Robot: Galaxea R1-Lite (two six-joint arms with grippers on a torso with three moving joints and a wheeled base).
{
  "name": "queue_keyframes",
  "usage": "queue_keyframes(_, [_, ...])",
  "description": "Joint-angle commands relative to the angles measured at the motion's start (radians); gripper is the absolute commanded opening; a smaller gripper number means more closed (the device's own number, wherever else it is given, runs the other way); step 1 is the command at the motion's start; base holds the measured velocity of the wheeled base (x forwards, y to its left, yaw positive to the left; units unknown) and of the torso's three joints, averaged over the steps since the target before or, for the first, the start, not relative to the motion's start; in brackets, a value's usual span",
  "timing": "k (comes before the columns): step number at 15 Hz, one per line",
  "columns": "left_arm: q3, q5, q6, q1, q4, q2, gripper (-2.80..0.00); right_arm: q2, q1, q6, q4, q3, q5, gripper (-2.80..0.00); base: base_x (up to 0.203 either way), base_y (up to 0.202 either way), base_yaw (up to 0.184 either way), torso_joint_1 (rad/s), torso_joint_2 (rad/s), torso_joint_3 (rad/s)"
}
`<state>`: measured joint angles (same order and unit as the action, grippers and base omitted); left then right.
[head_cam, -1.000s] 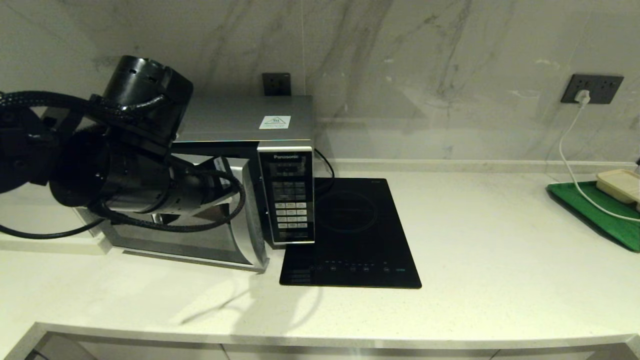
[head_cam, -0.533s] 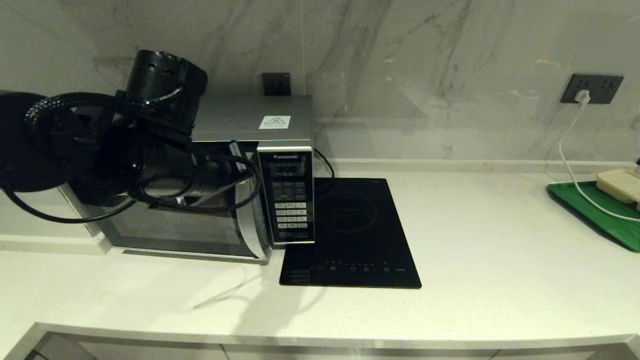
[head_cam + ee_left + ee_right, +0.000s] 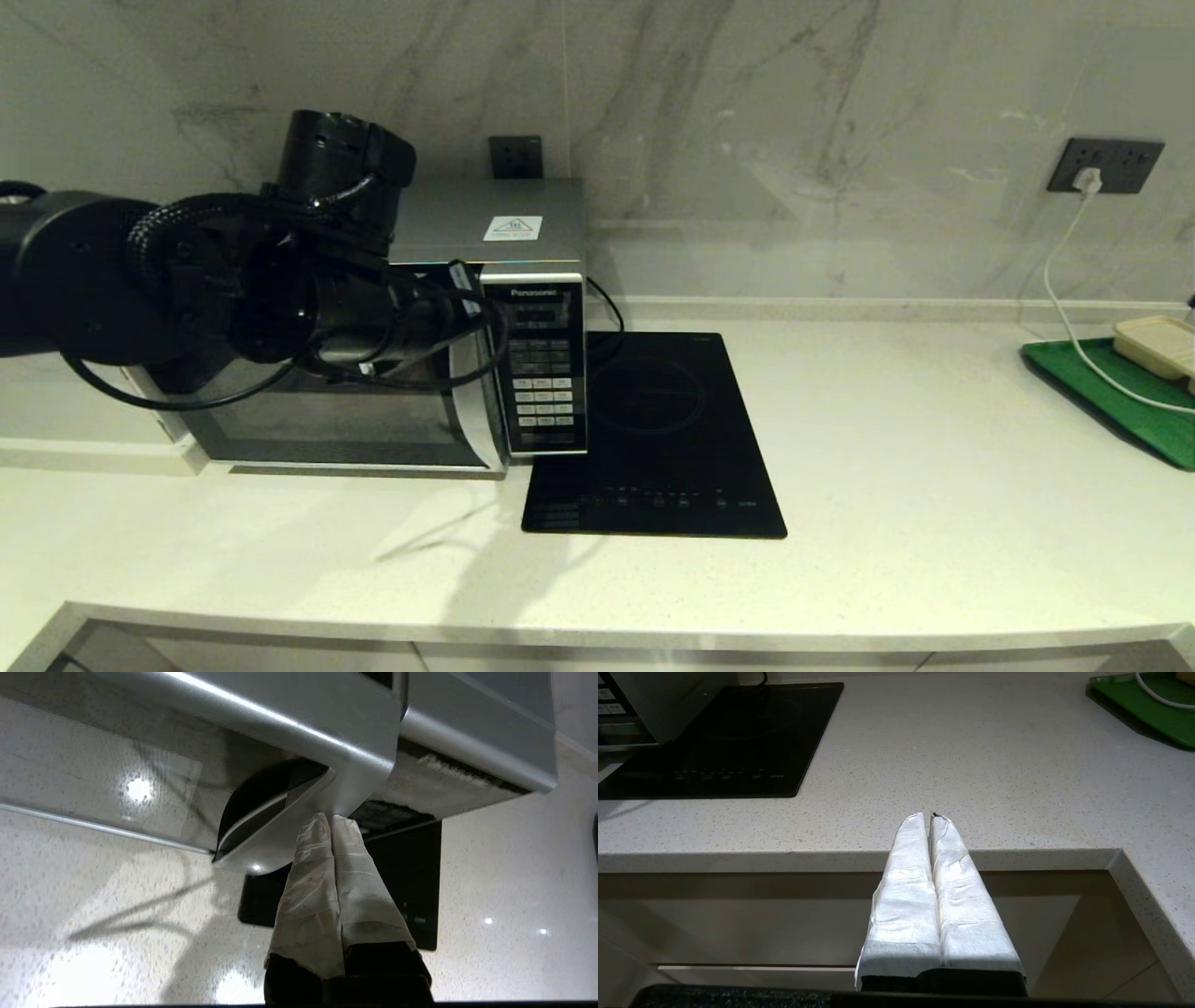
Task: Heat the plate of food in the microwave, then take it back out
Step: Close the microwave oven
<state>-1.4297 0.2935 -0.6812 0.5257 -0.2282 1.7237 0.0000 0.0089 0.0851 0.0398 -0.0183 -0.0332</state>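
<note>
Microwave (image 3: 485, 308) is the big silver box that sits on the white surface (image 3: 887, 448), with its back to the marble wall. Its dark glass door looks shut or almost shut against the box. Its black panel of white buttons (image 3: 544, 373) is on the side of the microwave nearest the flat black hob (image 3: 653, 439). The hob lies on the surface just beside the microwave.

The left arm (image 3: 233, 289) reaches across the front of the microwave door. The left gripper (image 3: 331, 819) is clenched tight, with its two white wrapped fingers (image 3: 313, 872) pressed together and nothing between them. In the left wrist view, the tips touch the silver edge of the microwave door, by the curved handle strip (image 3: 261, 826).

The right gripper (image 3: 932, 815) hangs low in front of the surface edge, far from the microwave. It is clenched too, and it holds nothing.

The plate of food cannot be seen in any view. The door glass is too dark to tell what is inside the microwave.

A green tray (image 3: 1120, 401) lies on the surface far from the microwave, at the other end. A beige box (image 3: 1158, 343) sits on the tray. A white cord (image 3: 1060, 289) runs from a wall socket (image 3: 1104, 166) down over the tray.
</note>
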Motion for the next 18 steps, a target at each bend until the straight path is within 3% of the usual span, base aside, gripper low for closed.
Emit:
queue_keyframes(1, [0.005,0.017,0.025,-0.008,0.038,0.017,-2.80,0.000,0.000,0.001,0.000,0.000,-0.001,-2.80,0.000,0.000,0.000,0.000,0.00,0.000])
queue_keyframes(10, [0.002,0.031,0.068,-0.020,0.089,0.049,-2.80,0.000,0.000,0.001,0.000,0.000,-0.001,-2.80,0.000,0.000,0.000,0.000,0.00,0.000])
queue_keyframes(16, [0.009,0.078,0.087,-0.026,0.153,0.071,-2.80,0.000,0.000,0.000,0.000,0.000,-0.001,-2.80,0.000,0.000,0.000,0.000,0.00,0.000])
queue_keyframes(18, [0.032,0.073,0.083,-0.001,0.145,0.034,-2.80,0.000,0.000,0.001,0.000,0.000,-0.001,-2.80,0.000,0.000,0.000,0.000,0.00,0.000])
